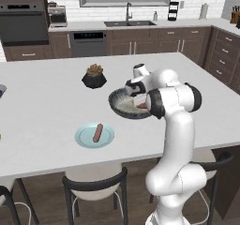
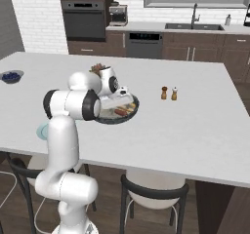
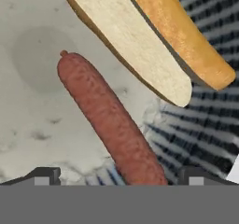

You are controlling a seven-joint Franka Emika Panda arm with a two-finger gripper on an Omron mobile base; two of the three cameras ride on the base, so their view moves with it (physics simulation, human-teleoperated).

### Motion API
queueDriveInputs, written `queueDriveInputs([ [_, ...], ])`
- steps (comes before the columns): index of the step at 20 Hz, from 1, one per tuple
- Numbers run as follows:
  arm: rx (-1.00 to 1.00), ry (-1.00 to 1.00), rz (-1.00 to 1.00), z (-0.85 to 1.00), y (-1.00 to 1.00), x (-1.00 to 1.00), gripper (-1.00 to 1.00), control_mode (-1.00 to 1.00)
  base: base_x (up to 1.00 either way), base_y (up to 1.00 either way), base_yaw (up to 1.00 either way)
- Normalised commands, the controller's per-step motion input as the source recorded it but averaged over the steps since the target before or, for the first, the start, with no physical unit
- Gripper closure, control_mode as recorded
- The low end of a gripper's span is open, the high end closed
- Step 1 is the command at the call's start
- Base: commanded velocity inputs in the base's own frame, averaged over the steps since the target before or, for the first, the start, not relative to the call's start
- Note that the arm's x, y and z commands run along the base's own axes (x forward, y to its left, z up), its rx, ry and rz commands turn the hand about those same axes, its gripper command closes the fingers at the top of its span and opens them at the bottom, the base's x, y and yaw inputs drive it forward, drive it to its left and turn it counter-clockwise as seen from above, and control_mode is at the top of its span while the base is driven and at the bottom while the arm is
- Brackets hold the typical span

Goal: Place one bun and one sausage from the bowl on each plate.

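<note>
End effector [image 3: 119, 178] is spread wide and empty, right over the sausage [image 3: 109, 122] in the bowl [image 1: 123, 108] mid-counter [image 1: 42, 102]. The bun [image 3: 149, 36] lies just beside it, so closing off-centre could nudge that or roll the sausage away.

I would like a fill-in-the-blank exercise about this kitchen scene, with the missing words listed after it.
1. The teal plate already carries one ____.
2. The end effector hangs, jaws wide, over a sausage lying inside the dark ____.
3. Beside that sausage in the hand view lies a split ____.
4. The salt and pepper shakers stand on the counter, to the ____ of the bowl in the right base view.

Missing words: sausage; bowl; bun; right
</note>
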Motion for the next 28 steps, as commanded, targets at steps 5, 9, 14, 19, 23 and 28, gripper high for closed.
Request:
queueDriveInputs([
  [5, 0.0, 0.0, 0.0, -0.04, 0.05, -0.18, -1.0, -1.0, 0.0, 0.0, 0.0],
  [9, 0.0, 0.01, 0.0, -0.17, -0.01, 0.48, -1.0, -1.0, 0.0, 0.0, 0.0],
  [14, 0.0, 0.0, -0.01, -0.17, -0.09, 0.52, -1.0, -1.0, 0.0, 0.0, 0.0],
  [19, 0.0, 0.0, -0.03, -0.27, -0.01, 0.11, -1.0, -1.0, 0.0, 0.0, 0.0],
  [23, 0.0, 0.0, -0.11, -0.3, 0.0, -0.23, -1.0, -1.0, 0.0, 0.0, 0.0],
  [28, 0.0, 0.0, -0.1, -0.22, 0.0, 0.0, 1.0, -1.0, 0.0, 0.0, 0.0],
])
